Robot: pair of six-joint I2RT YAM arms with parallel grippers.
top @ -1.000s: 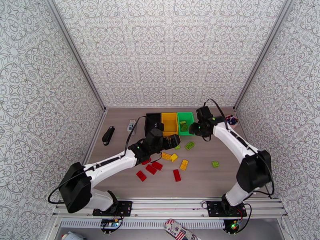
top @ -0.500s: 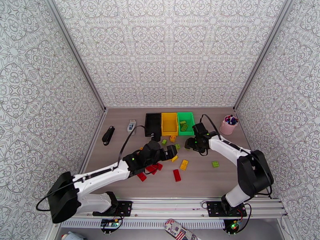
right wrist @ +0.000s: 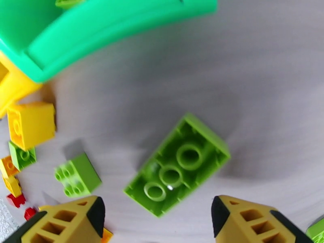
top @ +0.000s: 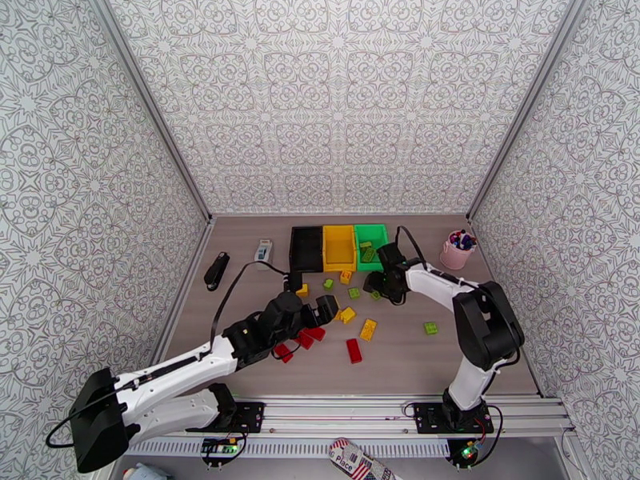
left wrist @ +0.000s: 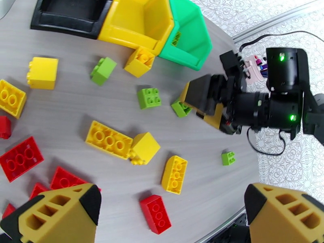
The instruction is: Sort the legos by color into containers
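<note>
Both grippers stand open above the table (top: 496, 346), neither one holding a brick.
From above, the black bin (top: 294, 250), yellow bin (top: 339, 230) and green bin (top: 370, 228) sit in a row at the back, with lime pieces (top: 367, 252) in the green one and a pink cup of pens (top: 456, 251) to the right. The left gripper (left wrist: 170, 199), spread wide, hangs over red and yellow legos (left wrist: 108, 139). The right gripper (right wrist: 156, 209), jaws apart, is just in front of the green bin — its wrist camera shows a lime brick (right wrist: 178, 171) lying hollow side up, which the fingers largely hide in the overhead view.
</note>
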